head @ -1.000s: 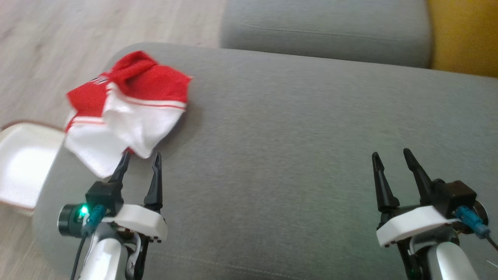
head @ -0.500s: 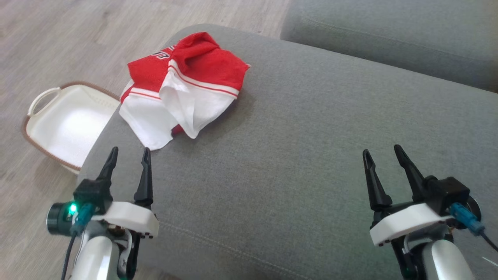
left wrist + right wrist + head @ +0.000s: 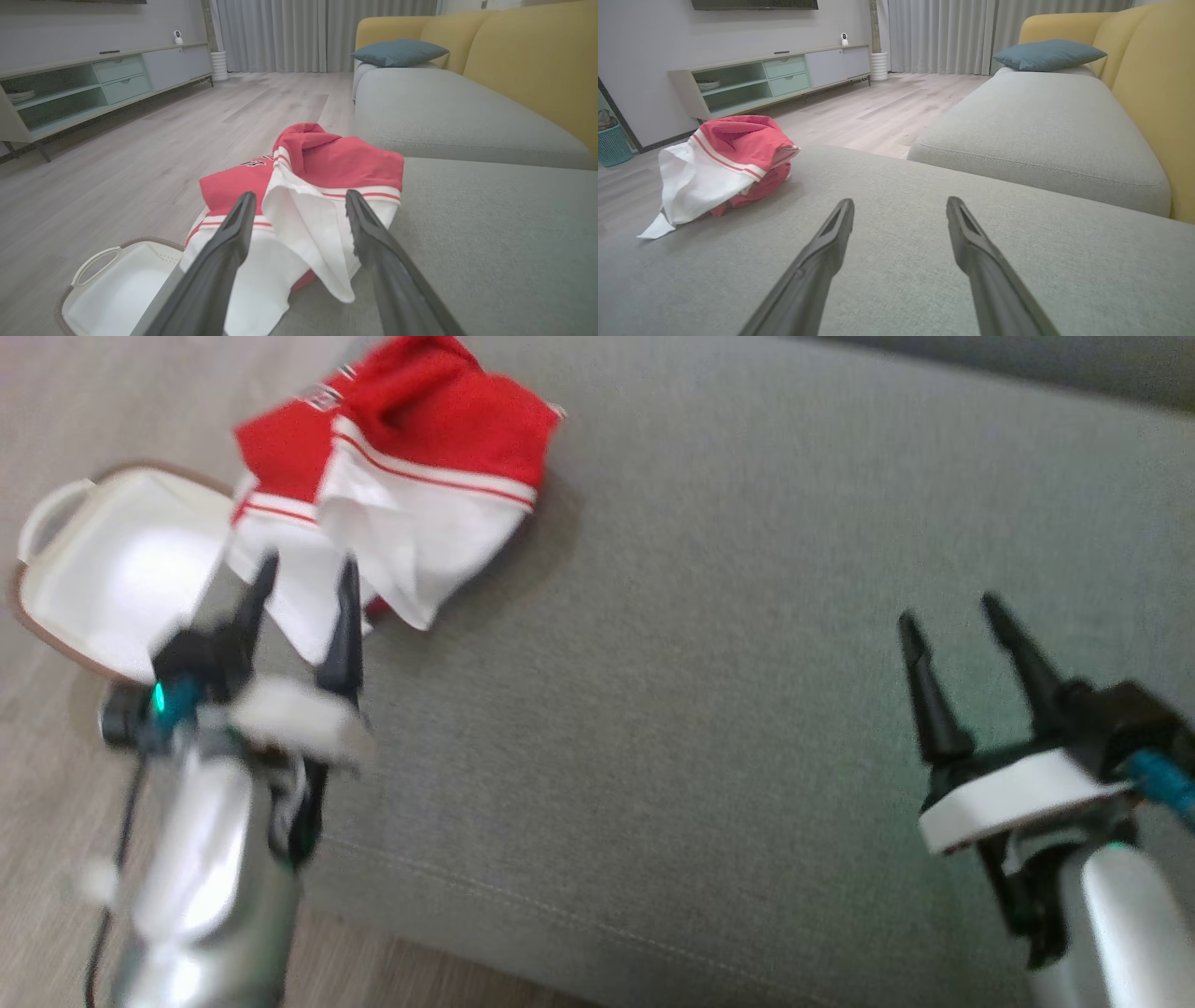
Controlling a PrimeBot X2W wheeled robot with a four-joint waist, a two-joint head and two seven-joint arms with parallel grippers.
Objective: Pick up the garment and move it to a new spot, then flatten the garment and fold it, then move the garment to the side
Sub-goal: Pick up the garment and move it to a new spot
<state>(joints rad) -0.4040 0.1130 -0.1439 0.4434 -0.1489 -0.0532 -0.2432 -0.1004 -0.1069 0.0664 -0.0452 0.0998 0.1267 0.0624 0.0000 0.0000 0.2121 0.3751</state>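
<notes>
A crumpled red and white garment [image 3: 392,476] lies on the left corner of the grey sofa cushion [image 3: 728,663], its white edge hanging over the side. In the left wrist view the garment [image 3: 303,196] sits just ahead of the two dark fingers. My left gripper [image 3: 303,565] is open, its tips over the garment's near white edge, holding nothing. My right gripper [image 3: 948,607] is open above bare cushion far to the right. The right wrist view has the garment [image 3: 724,163] off to the left.
A white basket with handles [image 3: 103,569] stands on the wooden floor beside the cushion's left corner. A second grey cushion [image 3: 1041,121] and a yellow sofa back [image 3: 1153,70] with a blue pillow [image 3: 1045,53] lie beyond. A low cabinet [image 3: 770,77] stands against the far wall.
The head camera has shifted, so the whole picture moved. My left gripper has come forward from short of the garment to its near white edge. Both grippers stay open.
</notes>
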